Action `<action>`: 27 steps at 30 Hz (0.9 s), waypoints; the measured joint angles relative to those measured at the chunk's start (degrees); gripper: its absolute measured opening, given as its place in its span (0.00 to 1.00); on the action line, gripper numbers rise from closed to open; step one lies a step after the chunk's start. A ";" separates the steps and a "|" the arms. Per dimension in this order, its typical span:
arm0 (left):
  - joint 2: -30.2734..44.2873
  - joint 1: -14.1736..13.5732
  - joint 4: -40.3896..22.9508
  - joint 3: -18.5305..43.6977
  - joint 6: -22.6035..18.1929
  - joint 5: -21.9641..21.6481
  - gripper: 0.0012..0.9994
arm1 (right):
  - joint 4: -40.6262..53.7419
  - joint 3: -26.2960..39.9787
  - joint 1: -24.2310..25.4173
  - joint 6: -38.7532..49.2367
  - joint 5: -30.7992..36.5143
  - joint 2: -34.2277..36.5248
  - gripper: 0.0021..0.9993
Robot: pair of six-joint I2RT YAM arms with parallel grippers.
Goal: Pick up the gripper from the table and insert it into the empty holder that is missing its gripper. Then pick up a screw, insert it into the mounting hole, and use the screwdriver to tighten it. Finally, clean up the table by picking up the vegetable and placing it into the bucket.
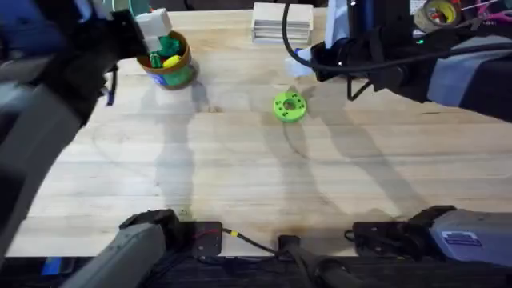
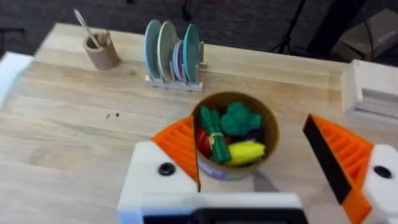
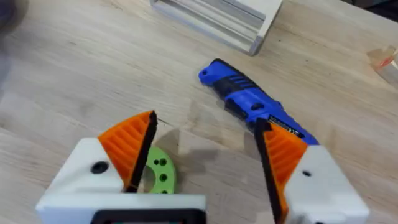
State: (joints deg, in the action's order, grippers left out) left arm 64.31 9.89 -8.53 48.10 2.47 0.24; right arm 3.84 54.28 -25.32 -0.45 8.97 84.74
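Left gripper (image 2: 249, 124) hangs right over the bucket (image 2: 233, 96), jaws spread wide, nothing between them. Both orange fingers (image 2: 177, 146) sit on their white mounts, so the fitting part looks done to me. The vegetable (image 2: 211, 135), the dark leafy bunch, lies inside the bucket, leaning on the rim side nearest my one finger, w/ a broccoli piece and a yellow piece beside it. So this reads as the release end of the clean-up.

To do it well: keep the jaws apart and lift straight up. That finger is just beside the bucket's rim, poss. touching it, I can't tell. Any sideways drift could nudge or tip the pot, and it sits near the table's far-left corner (image 1: 172, 72). No closing till I'm well above the rim, else I may pinch the leafy top and drag it out again.

Right gripper (image 3: 205, 121) is also wide open and empty, hovering above the table. The screwdriver (image 3: 249, 99) lies flat below it, near one finger, and the green disc (image 3: 158, 174) is under the other. Leave that arm parked, nothing to grab there.
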 joint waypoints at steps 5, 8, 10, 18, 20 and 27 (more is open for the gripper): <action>-13.72 -1.22 -12.15 0.02 -7.79 1.76 0.99 | 0.83 0.00 0.00 0.00 0.00 -3.95 0.99; -21.05 -4.03 -19.79 0.02 -12.13 3.66 0.99 | 2.24 0.00 0.00 0.00 0.00 -8.41 0.99; -25.16 -6.31 -24.07 0.02 -14.23 5.07 0.96 | 3.72 0.00 0.00 0.00 0.02 -10.88 0.99; -36.55 -16.14 -32.59 0.02 -15.28 10.76 0.01 | 8.92 0.00 0.00 0.00 0.00 -16.88 0.99; -37.47 -17.66 -32.86 0.02 -13.64 11.17 0.01 | 9.33 0.00 -0.01 0.00 0.00 -18.30 0.99; -37.87 -20.33 -33.00 0.02 -9.01 12.08 0.94 | 9.73 0.00 0.00 0.00 0.00 -21.95 0.99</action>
